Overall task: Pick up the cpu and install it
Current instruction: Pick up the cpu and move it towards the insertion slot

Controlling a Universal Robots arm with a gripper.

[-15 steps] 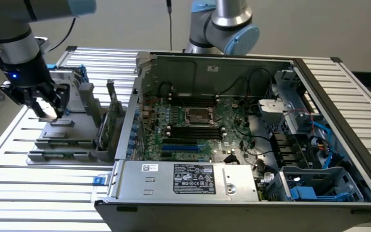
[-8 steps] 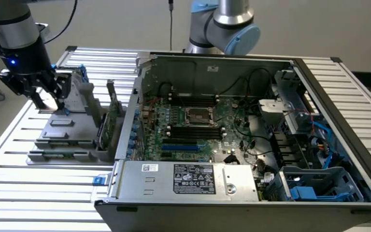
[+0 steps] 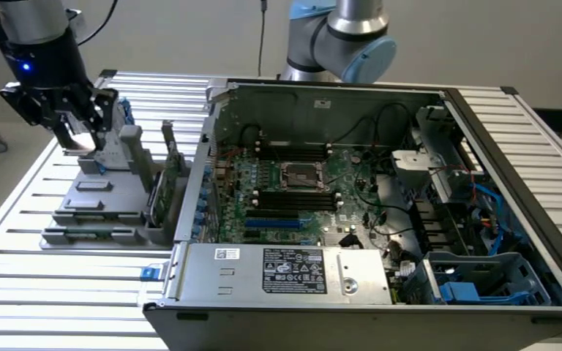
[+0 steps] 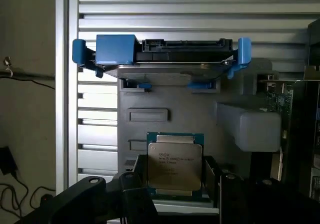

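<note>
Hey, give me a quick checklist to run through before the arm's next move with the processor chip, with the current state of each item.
1. Gripper raised above the grey parts holder, with the chip between its fingers: ok.
2. Chip flat, metal top facing the wrist camera: ok.
3. Chip actually gripped: ok.
4. Hard drive standing apart from the chip: ok.
5. Socket on the board free of cables: ok.
6. Socket frame open to take the chip: cannot tell.
</note>
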